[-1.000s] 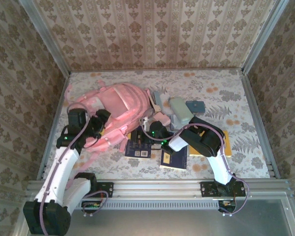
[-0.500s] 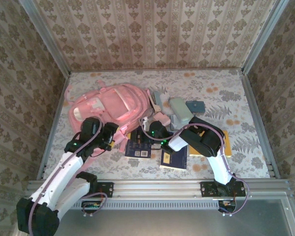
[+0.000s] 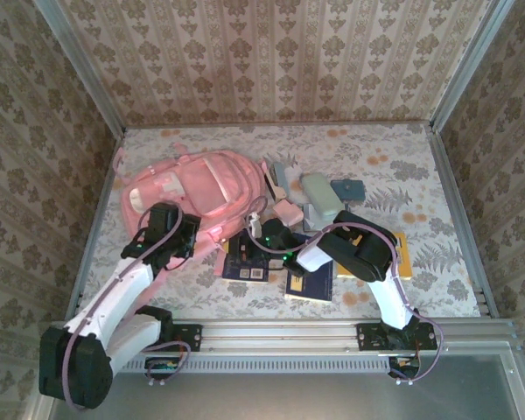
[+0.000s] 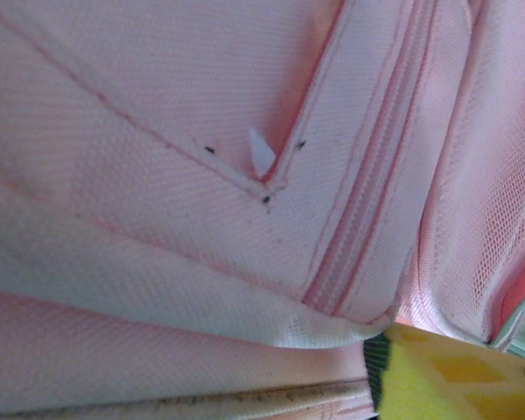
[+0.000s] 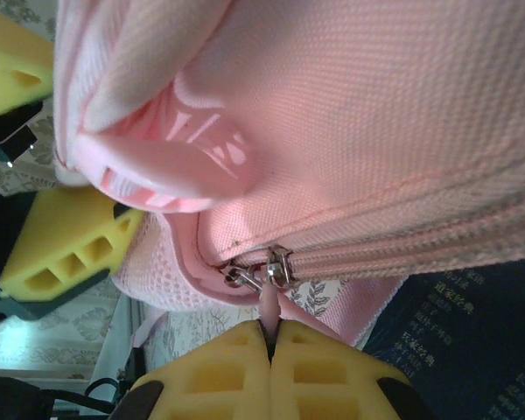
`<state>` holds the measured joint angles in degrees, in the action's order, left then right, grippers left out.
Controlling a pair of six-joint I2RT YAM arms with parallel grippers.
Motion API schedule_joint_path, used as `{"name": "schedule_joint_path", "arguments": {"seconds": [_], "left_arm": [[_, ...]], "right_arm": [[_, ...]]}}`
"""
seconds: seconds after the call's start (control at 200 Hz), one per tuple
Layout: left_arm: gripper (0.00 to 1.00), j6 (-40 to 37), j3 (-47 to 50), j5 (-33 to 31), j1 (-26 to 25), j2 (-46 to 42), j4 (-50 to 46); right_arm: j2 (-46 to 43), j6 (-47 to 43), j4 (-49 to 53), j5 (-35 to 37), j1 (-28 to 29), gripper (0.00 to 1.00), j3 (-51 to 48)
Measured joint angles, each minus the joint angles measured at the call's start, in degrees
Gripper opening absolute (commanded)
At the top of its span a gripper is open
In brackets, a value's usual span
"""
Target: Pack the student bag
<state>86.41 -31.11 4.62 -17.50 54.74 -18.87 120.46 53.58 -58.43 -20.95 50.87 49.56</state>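
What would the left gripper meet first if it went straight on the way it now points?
The student bag: its pink fabric lies right ahead of the left gripper, seemingly very close, though depth is unclear.

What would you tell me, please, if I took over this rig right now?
Left tool: fingers apart around a fold of the bag; I cannot tell if it grips.
Right tool: shut on a zipper pull at the bag's near edge.
The bag lies left of centre. Books and cases lie outside it, to its right.
Done: both tools are at the bag. The zip there looks closed, and nothing looks packed.
Left: probably pull the zip open, then load the items.
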Motion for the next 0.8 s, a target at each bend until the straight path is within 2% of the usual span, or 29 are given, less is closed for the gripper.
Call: {"name": "schedule_joint_path", "arguments": {"seconds": [0.15, 0.26, 0.8], "left_arm": [[0.15, -0.3, 0.0, 0.2, 0.6, 1.3, 2.2], [0.00, -0.7, 0.1, 0.4, 1.0, 1.2, 3.4], [0.00, -2.2, 3.1, 4.2, 4.0, -4.3, 4.3]], "right_arm": [[-0.2, -0.3, 0.2, 1.2, 0.1, 0.00, 0.0], [-0.5, -0.5, 0.5, 1.7, 0.1, 0.00, 0.0], [-6.1, -3.3, 5.2, 3.2, -1.4, 0.00, -1.6]]}}
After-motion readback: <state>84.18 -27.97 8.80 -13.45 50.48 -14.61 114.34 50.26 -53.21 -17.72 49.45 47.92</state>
